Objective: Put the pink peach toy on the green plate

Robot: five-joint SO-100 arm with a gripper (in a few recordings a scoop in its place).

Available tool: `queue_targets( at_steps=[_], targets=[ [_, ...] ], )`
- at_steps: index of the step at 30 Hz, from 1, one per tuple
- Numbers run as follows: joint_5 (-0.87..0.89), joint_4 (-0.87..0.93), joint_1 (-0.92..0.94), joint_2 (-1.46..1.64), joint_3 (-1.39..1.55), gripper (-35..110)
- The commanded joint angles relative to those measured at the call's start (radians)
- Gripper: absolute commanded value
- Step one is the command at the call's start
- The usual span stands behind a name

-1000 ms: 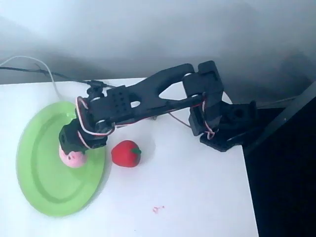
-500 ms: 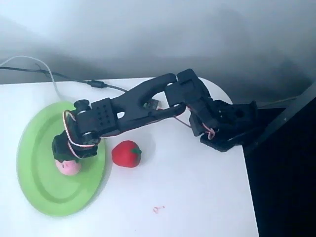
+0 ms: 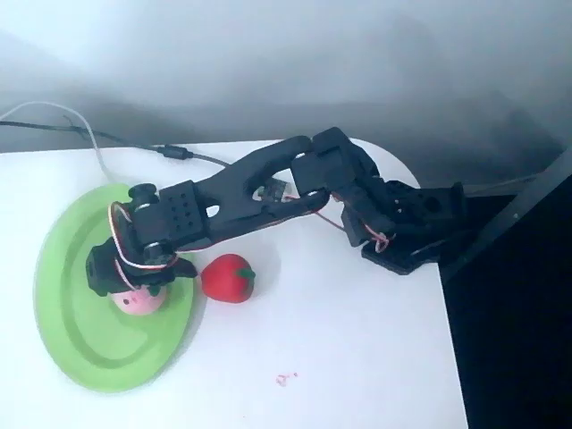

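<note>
Overhead view: placing step judged in hand, with the pink peach toy resting on the green plate at the worktop's left side. The claw sat directly over the toy, covering its top; its jaw had swung open. Next move likely calls for lifting clear of the red strawberry toy just right of the plate.

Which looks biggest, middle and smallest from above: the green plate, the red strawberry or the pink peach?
1. Light-green oval plastic plate, by far.
2. Red strawberry toy.
3. Soft pink peach toy, looks smaller, but the arm's black jaws cover its top, so this is unsure.
</note>
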Motion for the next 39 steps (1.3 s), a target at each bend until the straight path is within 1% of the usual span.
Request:
queue_targets(
  at_steps=[1, 6, 11, 12, 14, 17, 18, 23, 25, 30, 36, 39],
  targets=[
    [-0.012, 0.003, -0.006, 0.087, 0.000, 64],
    [-0.026, 0.003, -0.005, 0.129, 0.000, 64],
    [-0.037, -0.006, -0.002, 0.161, -0.012, 59],
    [-0.041, -0.008, 0.000, 0.175, -0.014, 56],
    [-0.041, -0.008, 0.005, 0.215, -0.009, 42],
    [-0.112, -0.006, 0.044, 0.311, 0.031, 10],
    [-0.112, -0.002, 0.055, 0.354, 0.052, 0],
    [-0.127, -0.002, 0.118, 0.649, 0.256, 0],
    [-0.110, 0.005, 0.146, 0.810, 0.391, 0],
    [-0.026, 0.104, 0.215, 1.220, 0.805, 0],
    [0.101, 0.190, 0.184, 1.695, 1.321, 0],
    [0.130, 0.268, 0.176, 1.848, 1.474, 0]
  ],
)
